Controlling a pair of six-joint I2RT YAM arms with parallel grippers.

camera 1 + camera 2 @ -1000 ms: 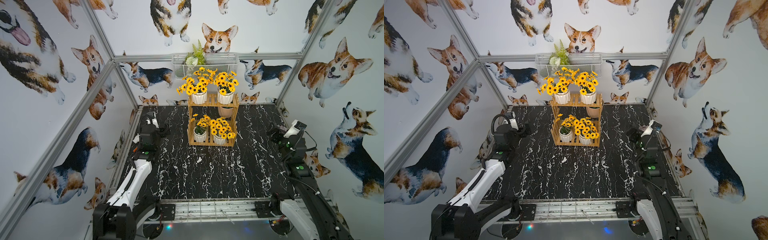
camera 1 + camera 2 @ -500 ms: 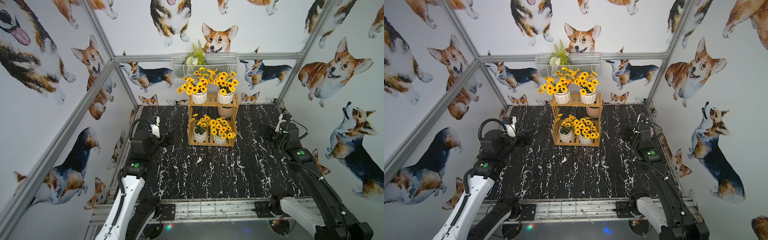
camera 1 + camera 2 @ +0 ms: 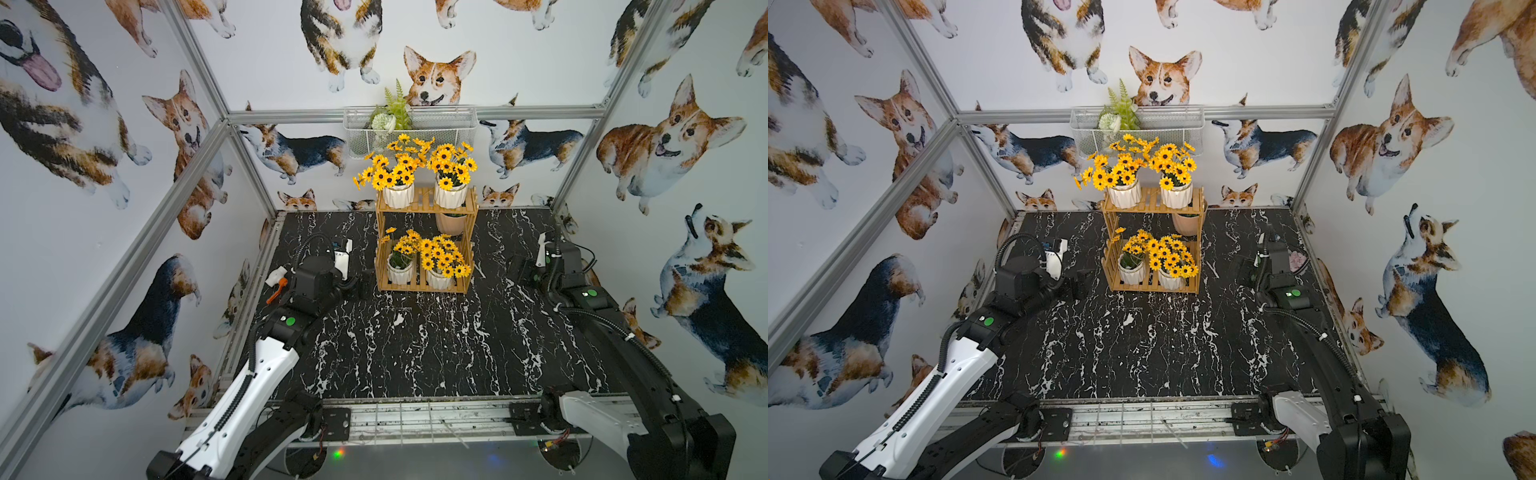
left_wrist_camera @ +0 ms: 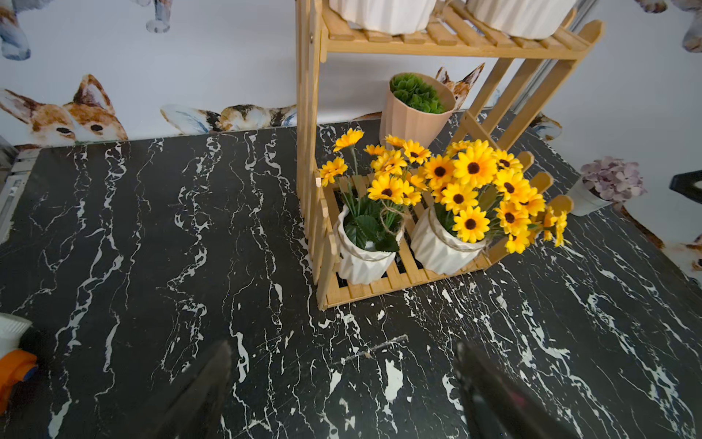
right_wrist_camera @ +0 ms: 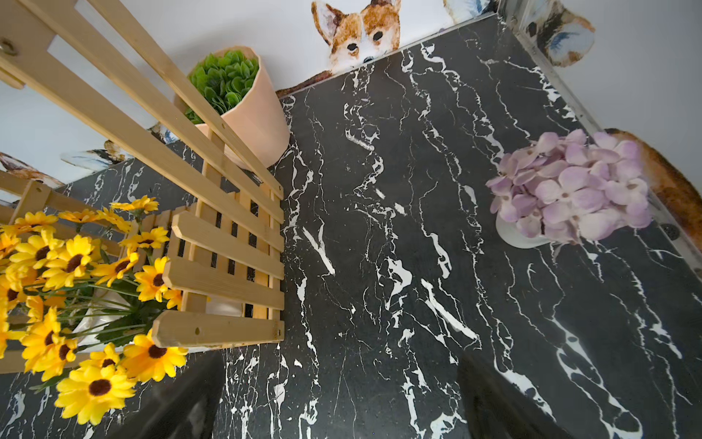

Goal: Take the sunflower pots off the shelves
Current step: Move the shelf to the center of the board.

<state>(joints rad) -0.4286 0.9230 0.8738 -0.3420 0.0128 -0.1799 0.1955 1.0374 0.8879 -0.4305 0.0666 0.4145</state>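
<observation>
**Four sunflower pots on the shelves, both grippers spread and empty**

In both top views the shelves (image 3: 423, 287) stand at frame centre, towards the back of the black marble table (image 3: 415, 353). The upper left pot (image 3: 398, 196) and upper right pot (image 3: 450, 199) sit side by side on the top tier, with the lower left pot (image 3: 400, 271) and lower right pot (image 3: 439, 278) beneath them. The left gripper (image 4: 342, 353) hangs just left of the lower tier, fingers apart with nothing between them. The right gripper (image 5: 340, 376) is well off to the right, also spread and bare. The pots look like glazed ribbed ceramic, so probably stiff, slick, chippable and top-heavy under their blooms. The soft flowers offer no purchase, so the ribbed wall just below the rim seems the best hold, approached from the open front.
</observation>
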